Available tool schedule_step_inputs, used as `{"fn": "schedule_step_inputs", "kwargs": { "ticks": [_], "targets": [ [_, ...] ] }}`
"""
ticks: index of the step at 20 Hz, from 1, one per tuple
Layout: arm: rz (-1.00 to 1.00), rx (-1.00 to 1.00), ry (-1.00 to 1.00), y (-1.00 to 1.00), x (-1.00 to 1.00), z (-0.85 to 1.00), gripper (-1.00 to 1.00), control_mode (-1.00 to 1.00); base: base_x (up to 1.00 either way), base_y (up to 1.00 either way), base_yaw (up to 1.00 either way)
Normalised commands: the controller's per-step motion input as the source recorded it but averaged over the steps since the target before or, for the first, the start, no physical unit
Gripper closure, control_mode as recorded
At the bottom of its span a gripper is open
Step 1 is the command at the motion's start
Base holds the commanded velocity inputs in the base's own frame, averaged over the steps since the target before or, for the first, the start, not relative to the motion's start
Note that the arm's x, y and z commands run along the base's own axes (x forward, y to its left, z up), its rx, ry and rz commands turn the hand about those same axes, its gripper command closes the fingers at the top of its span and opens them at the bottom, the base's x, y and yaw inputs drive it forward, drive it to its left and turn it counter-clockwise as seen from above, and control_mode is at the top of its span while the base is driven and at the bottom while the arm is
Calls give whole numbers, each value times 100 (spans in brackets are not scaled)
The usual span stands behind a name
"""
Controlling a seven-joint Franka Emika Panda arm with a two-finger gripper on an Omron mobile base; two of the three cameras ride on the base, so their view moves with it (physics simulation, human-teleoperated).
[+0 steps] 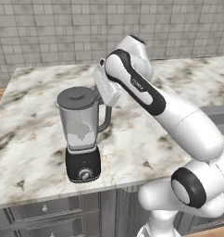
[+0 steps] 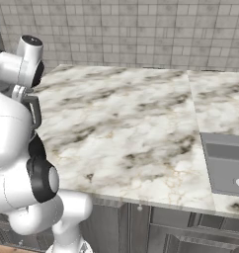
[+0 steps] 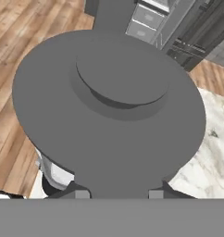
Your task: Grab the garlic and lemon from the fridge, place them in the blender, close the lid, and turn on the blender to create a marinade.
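The blender stands on the marble counter near its front edge, with a black base, a round dial and a clear jar. The dark grey lid lies flat on the jar's top. My gripper reaches in from the right and is shut on the lid's side tab. In the hand view the lid spreads just ahead of my gripper, with the tab between the fingertips. A pale rounded lump shows through the jar; I cannot tell whether it is garlic or lemon. The fridge is out of view.
A tiled wall backs the counter. A grey sink is set into the counter far to the right. Grey drawers run below the front edge. Bare marble lies right of the arm.
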Motion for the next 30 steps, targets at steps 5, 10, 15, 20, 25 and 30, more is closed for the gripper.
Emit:
{"fn": "schedule_step_inputs", "kwargs": {
  "ticks": [5, 10, 15, 20, 25, 30],
  "targets": [
    [-1, -1, 2, 5, -18, -33, 100, -100, 0, 0, 0],
    [-10, -1, 1, 0, -33, -36, -100, -100, 0, 0, 0],
    [-3, -4, 0, 5, 5, -10, -100, -100, 0, 0, 0],
    [0, 0, -2, 0, -3, 0, -100, -100, 0, 0, 0],
    [0, 0, -11, 0, -28, 2, -100, -100, 0, 0, 0],
    [0, 0, -14, -1, -31, 36, -100, -100, 0, 0, 0]
  ]
}}
